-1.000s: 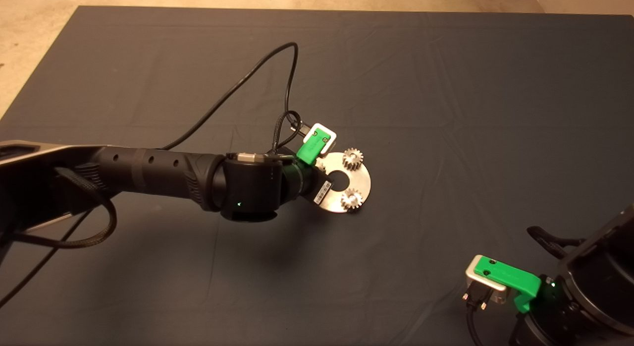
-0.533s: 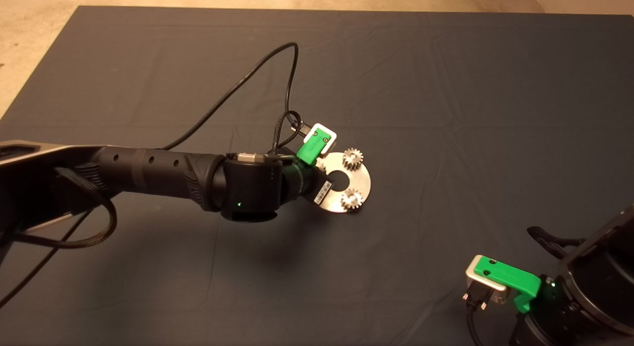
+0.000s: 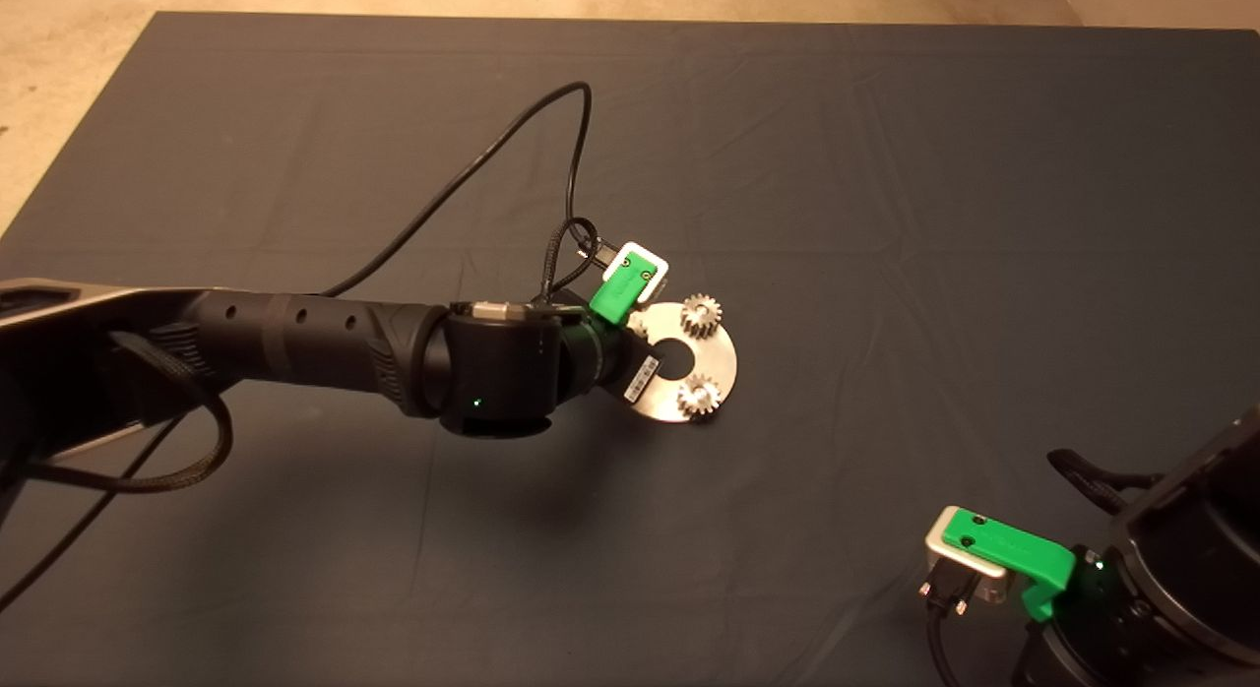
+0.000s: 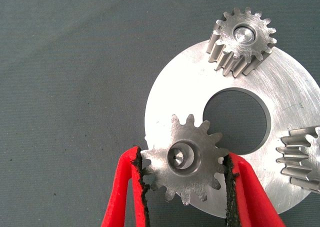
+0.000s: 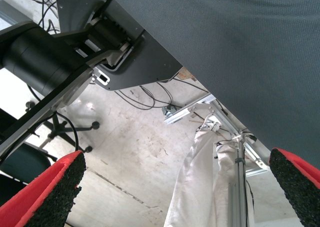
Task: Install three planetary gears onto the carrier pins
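Three gears on the pinned disc

Two gears (image 4: pixel 242 42) (image 4: pixel 302 157) sit flat on pins of the shiny disc (image 4: pixel 287 97); the third gear (image 4: pixel 184 159) lies slightly tilted over the last pin, between red fingers (image 4: pixel 131 187).

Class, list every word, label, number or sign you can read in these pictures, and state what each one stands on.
No text can be read.
A white barcode sticker on the left gripper, over the carrier disc: too small to read.
The planetary gears, the mat and the parked right gripper bear no visible writing.
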